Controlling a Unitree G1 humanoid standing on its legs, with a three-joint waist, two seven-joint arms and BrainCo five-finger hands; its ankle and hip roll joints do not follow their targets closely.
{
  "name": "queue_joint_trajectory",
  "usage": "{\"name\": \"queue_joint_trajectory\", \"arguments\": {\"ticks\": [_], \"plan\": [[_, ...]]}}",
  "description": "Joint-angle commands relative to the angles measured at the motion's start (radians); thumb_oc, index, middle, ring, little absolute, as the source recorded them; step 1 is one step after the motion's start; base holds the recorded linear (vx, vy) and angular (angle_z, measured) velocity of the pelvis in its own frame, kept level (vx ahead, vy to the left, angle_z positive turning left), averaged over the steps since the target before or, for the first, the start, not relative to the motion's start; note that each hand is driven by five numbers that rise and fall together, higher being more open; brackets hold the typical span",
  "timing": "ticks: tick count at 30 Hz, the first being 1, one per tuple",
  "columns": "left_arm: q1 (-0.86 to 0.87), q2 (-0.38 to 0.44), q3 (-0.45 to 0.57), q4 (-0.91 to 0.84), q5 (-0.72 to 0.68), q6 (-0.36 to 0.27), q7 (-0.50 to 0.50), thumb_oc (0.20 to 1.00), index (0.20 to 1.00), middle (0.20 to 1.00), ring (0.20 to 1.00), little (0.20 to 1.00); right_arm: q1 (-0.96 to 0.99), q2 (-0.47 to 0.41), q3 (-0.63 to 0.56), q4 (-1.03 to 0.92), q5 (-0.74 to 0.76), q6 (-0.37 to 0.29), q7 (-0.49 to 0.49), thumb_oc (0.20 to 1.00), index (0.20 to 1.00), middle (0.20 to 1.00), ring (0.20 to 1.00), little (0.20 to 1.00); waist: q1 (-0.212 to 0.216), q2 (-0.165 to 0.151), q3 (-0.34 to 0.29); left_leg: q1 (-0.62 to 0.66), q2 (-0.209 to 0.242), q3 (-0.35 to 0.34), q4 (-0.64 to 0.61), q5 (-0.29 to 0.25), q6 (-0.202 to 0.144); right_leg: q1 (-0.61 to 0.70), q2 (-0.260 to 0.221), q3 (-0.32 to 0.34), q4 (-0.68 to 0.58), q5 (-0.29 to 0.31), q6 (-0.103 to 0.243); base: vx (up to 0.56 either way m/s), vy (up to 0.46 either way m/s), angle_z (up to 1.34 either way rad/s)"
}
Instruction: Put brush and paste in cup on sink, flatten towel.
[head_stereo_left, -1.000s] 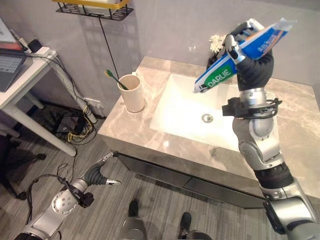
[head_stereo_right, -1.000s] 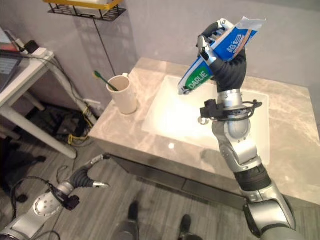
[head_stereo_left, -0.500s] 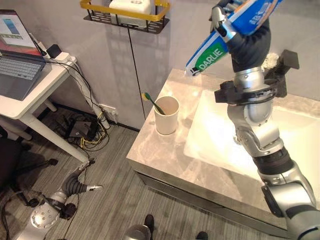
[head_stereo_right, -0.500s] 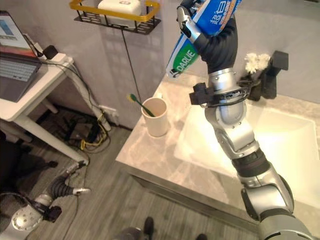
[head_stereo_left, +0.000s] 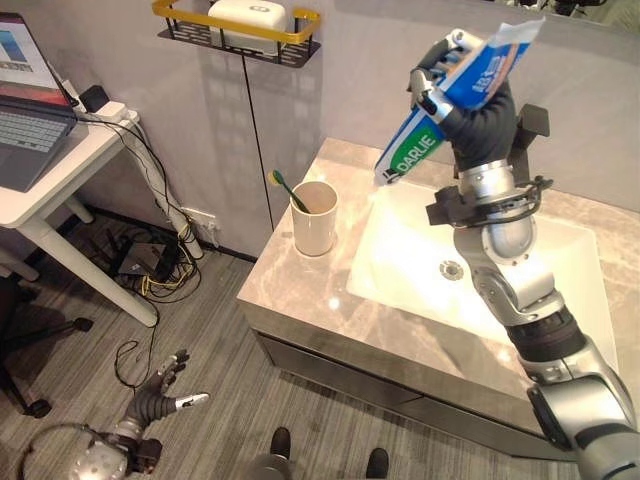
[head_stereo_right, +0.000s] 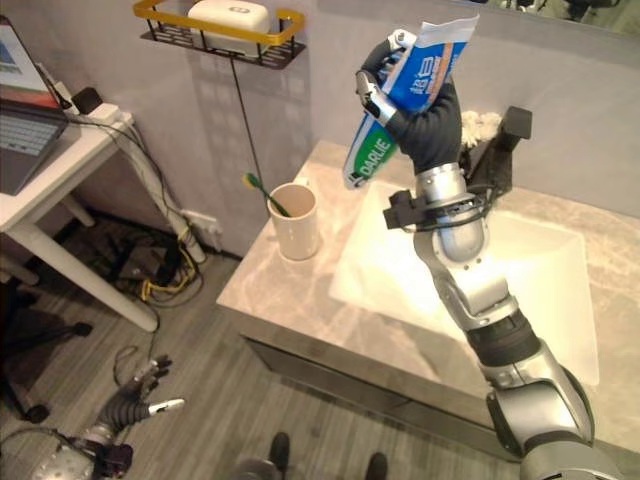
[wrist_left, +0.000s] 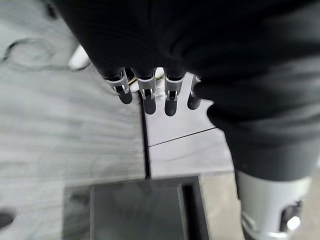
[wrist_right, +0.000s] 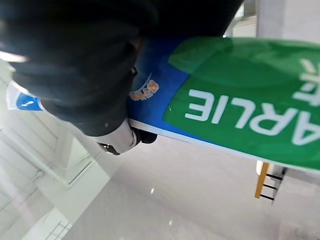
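The toothbrush (head_stereo_left: 283, 187) is already home, standing handle-down in the beige cup (head_stereo_left: 314, 218) at the left end of the marble tabletop (head_stereo_left: 300, 285), green head poking out to the left. So the brush part looks done. The paste is in the air: the right hand (head_stereo_left: 468, 95) has its fingers wrapped tight around the blue-and-green toothpaste tube (head_stereo_left: 455, 100), holding it high over the far-left corner of the white sink (head_stereo_left: 400, 265), the green end tilted down and left toward the cup. It's well above the cup and to its right, so carrying it across and lowering it in is what's left there. No towel can be made out, so the flattening appears not yet started. The left hand (head_stereo_left: 160, 393) hangs low by the floor, fingers straight and loosely apart, holding nothing
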Motion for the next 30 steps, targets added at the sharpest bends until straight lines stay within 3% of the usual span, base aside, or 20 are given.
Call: {"name": "queue_joint_trajectory", "arguments": {"ticks": [1, 20, 30], "plan": [[0.007, 0.049, 0.015, -0.017, -0.043, -0.010, -0.002, 1.000, 1.000, 1.000, 1.000, 1.000, -0.043, -0.050, -0.036, -0.043, 0.000, -0.018, 0.012, 0.200, 0.200, 0.200, 0.200, 0.200, 0.030, -0.024, -0.041, 0.023, -0.049, 0.026, 0.015, -0.052, 0.039, 0.014, -0.016, -0.020, 0.004, 0.037, 0.023, 0.05, -0.033, 0.04], [-0.011, 0.027, 0.005, 0.013, -0.061, -0.005, 0.016, 1.000, 1.000, 1.000, 1.000, 1.000, -0.185, -0.046, 0.012, 0.046, -0.027, 0.009, -0.008, 0.200, 0.200, 0.200, 0.200, 0.200, 0.060, -0.034, -0.031, -0.043, -0.053, 0.005, 0.003, -0.036, 0.031, -0.035, -0.033, -0.033, 0.001, 0.057, 0.035, 0.01, -0.003, 0.03], [-0.042, -0.017, -0.021, 0.089, -0.083, -0.002, 0.043, 1.000, 1.000, 1.000, 1.000, 1.000, -0.213, -0.046, -0.020, 0.039, -0.049, -0.006, -0.047, 0.200, 0.200, 0.200, 0.200, 0.200, 0.072, -0.037, -0.023, -0.100, -0.080, -0.032, 0.003, -0.033, 0.041, -0.064, -0.059, -0.046, 0.001, 0.107, 0.053, 0.03, 0.042, 0.10]]}}
